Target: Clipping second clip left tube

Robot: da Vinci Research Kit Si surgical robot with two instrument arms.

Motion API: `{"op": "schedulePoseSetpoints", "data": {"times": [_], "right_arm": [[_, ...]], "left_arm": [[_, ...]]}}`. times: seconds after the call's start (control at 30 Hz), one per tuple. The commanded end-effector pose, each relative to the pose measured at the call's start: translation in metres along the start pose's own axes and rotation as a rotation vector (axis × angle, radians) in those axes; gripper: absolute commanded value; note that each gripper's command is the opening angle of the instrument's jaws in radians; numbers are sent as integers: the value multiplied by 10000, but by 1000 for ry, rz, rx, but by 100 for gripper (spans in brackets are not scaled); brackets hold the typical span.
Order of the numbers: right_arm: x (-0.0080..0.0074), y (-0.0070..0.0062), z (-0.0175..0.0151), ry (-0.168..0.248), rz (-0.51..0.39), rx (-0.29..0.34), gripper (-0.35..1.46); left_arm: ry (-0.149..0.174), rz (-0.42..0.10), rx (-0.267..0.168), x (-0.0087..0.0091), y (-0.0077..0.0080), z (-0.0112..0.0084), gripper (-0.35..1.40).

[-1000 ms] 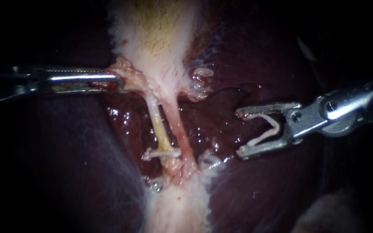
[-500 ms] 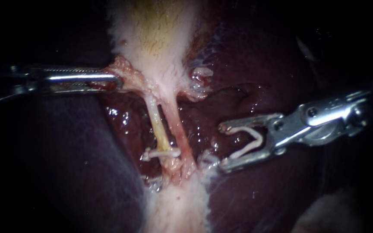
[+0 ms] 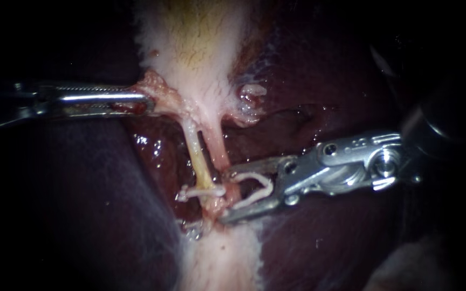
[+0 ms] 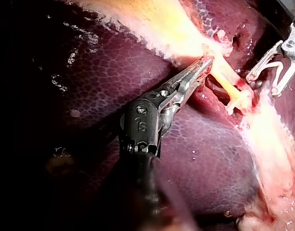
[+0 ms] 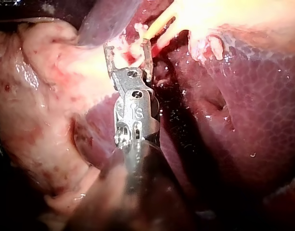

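Note:
Two tubes run down from the pale gallbladder point(image 3: 195, 43): the yellowish left tube point(image 3: 198, 159) and a pink one point(image 3: 219, 151) beside it. A white clip point(image 3: 203, 191) sits across the left tube low down. My right instrument point(image 3: 225, 196) carries an open white clip point(image 3: 257, 188) between its widely spread jaws; their tips reach the pink tube just right of the placed clip. My left instrument point(image 3: 148, 102) is shut on tissue at the gallbladder's neck and holds it leftward. The left wrist view shows these jaws point(image 4: 205, 62) gripping beside the tube point(image 4: 224, 79).
Dark red liver point(image 3: 308, 242) lies all around, wet and glistening under the tubes. A pale band of tissue point(image 3: 222, 258) continues below where the tubes join. In the right wrist view, pale fatty tissue point(image 5: 41, 106) lies beside my right instrument point(image 5: 126, 45).
My right instrument has moved left and slightly down with its clip, from well clear of the tubes to having its jaw tips at the pink tube. The left instrument has stayed still.

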Motion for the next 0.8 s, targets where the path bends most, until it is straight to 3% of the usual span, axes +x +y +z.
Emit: {"op": "schedulePoseSetpoints", "data": {"times": [0.03,0.63,0.8], "right_arm": [[-2,3,1,-1,6,-1,49],[-33,40,50,-3,64,-14,49],[-34,46,64,49,103,-6,49]], "left_arm": [[0,6,0,1,1,0,-35],[0,6,1,1,1,1,-35],[0,6,1,1,1,1,-35]]}}
